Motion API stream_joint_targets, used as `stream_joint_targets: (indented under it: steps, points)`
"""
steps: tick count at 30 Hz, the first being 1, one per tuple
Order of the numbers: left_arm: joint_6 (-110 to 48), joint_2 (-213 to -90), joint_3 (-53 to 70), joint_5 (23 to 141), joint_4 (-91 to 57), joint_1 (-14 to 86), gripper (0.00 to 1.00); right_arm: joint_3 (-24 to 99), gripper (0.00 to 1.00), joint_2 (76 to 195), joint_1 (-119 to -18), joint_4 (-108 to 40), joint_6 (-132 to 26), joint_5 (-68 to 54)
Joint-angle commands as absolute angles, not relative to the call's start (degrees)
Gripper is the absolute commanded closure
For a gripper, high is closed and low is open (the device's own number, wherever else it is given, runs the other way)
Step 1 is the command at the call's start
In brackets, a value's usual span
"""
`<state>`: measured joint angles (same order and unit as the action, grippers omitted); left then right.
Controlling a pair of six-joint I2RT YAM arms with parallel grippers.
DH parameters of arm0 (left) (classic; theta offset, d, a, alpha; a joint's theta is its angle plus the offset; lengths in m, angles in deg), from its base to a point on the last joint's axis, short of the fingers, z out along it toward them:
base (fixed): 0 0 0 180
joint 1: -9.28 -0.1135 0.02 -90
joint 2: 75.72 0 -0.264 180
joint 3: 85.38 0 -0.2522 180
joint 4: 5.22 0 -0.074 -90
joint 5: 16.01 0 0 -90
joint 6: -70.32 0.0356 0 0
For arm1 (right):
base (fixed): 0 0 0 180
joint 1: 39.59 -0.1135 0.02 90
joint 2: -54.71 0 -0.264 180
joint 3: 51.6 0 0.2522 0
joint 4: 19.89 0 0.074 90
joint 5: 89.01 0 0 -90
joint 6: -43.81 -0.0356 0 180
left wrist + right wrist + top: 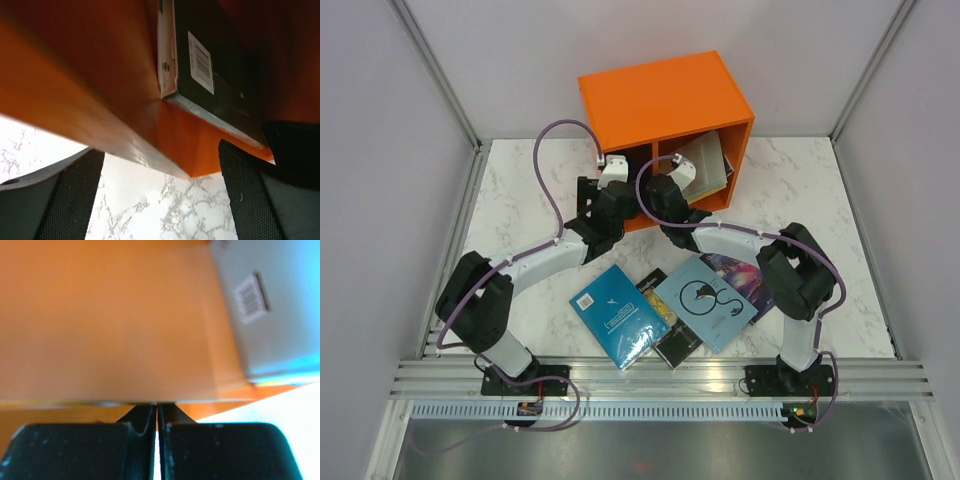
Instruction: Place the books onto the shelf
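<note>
1. The left gripper (160, 197) is spread wide at the mouth of the shelf (665, 105) and holds nothing. Its fingers (70, 200) frame the shelf's orange edge and the marble table (175, 212).
2. Just ahead of it, a dark book (220, 75) with a barcode stands inside the shelf against an orange wall, touching neither finger.
3. The right gripper (156, 437) is pressed fully closed, with nothing between its fingers, close to the shelf's front edge. A pale book (270, 305) with a barcode sits inside, to its right.
4. From above, leaning books (705, 160) fill the right compartment. On the table between the arms lie a teal book (618, 315), a black book (665, 322), a light blue book (705, 300) and a purple book (740, 272).
5. The left arm hides the left compartment's inside from above. The purple book is mostly covered. The right wrist view is blurred.
</note>
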<state>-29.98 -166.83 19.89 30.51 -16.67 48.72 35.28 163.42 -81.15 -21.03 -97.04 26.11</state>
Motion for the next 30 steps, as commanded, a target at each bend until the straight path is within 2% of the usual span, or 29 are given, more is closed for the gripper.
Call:
stream_joint_targets:
  steps: [1, 4, 5, 6, 7, 8, 11, 12, 14, 15, 19, 21, 30]
  points:
    - [-28.46, -167.74, 20.39, 24.50, -6.33, 46.81, 0.05, 33.62, 1.00, 162.56, -79.41, -18.36, -98.92, 30.17]
    - [-30.48, -167.82, 21.35, 27.75, -4.75, 43.48, 0.16, 33.44, 1.00, 163.08, -79.41, -18.27, -99.01, 30.26]
    - [-31.01, -167.82, 21.88, 28.54, -3.96, 42.60, 0.23, 33.44, 1.00, 163.34, -79.41, -18.27, -99.19, 30.34]
    - [-31.62, -167.82, 22.06, 30.03, -3.52, 40.93, 0.34, 33.35, 1.00, 163.52, -79.32, -18.27, -99.19, 30.34]
    - [-32.59, -168.00, 22.32, 31.18, -3.34, 40.05, 0.40, 33.35, 1.00, 163.61, -79.41, -18.27, -99.19, 30.43]
    - [-33.12, -168.09, 22.76, 32.14, -2.29, 38.82, 0.57, 33.35, 1.00, 163.87, -79.41, -18.18, -99.27, 30.52]
    - [-33.30, -168.35, 23.64, 32.94, -0.62, 37.67, 0.71, 33.26, 1.00, 164.49, -79.41, -17.04, -99.54, 30.70]
    - [-33.56, -168.44, 23.73, 33.55, -0.18, 37.14, 0.80, 33.35, 1.00, 164.93, -79.41, -16.60, -100.15, 30.61]
    - [-33.91, -168.88, 23.82, 34.87, 0.00, 36.53, 0.88, 33.96, 1.00, 166.41, -79.84, -15.64, -101.55, 30.70]
    - [-34.09, -169.05, 23.73, 35.92, -0.08, 36.26, 0.98, 34.31, 1.00, 166.95, -80.19, -15.54, -103.13, 31.13]
    - [-34.35, -168.44, 24.25, 38.48, -0.17, 36.26, 0.98, 38.09, 1.00, 170.02, -83.53, -16.06, -104.72, 36.83]
    - [-34.79, -167.39, 24.87, 39.18, -0.43, 36.26, 0.98, 41.08, 1.00, 171.60, -85.90, -19.23, -105.42, 43.77]
    - [-34.97, -164.93, 25.75, 40.33, -2.02, 36.17, 0.98, 49.79, 1.00, 176.89, -86.44, -32.76, -120.97, 58.54]
